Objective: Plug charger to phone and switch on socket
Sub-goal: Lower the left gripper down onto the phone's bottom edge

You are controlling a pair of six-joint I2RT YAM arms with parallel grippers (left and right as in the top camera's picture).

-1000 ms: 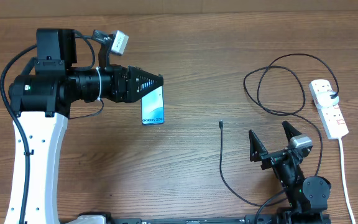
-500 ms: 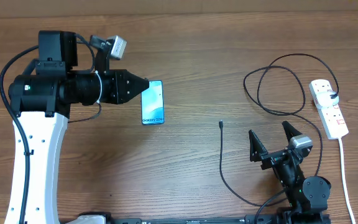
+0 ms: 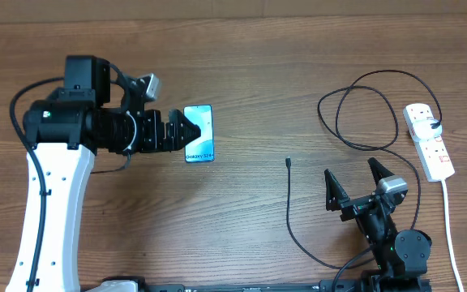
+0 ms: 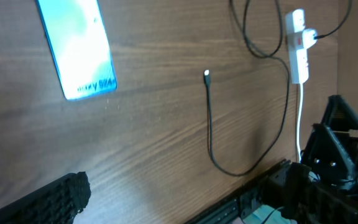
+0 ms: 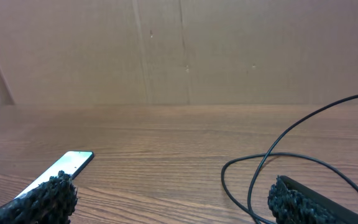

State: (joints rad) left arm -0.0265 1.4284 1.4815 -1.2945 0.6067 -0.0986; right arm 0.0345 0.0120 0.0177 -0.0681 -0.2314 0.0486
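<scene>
Wood-grain tabletop point(image 3: 250, 57) below, plain brown wall behind in the right wrist view. Left of centre, flat and screen up: the phone point(image 3: 199, 134), light blue, long side running away from the robot. Just beside its left edge, seen from overhead: the left tool point(image 3: 186, 133), jaws spread, nothing between them; both ribbed fingers point(image 4: 67, 193) in its own camera, apart from the phone point(image 4: 76, 50). Right of centre, loose on the wood: the charger point(image 3: 289, 195), thin and black, connector tip point(image 3: 289, 162) well apart from the phone, cable curving toward the near edge and looping again farther back beside the power strip point(image 3: 430, 142). At the far right: that white strip, red switches on top, white plug with a black cable point(image 3: 434, 124) in its far half, white cord point(image 3: 448, 219) trailing toward the near edge. Near the front edge, between charger and cord: the right tool point(image 3: 353, 180), jaws wide, holding nothing.
</scene>
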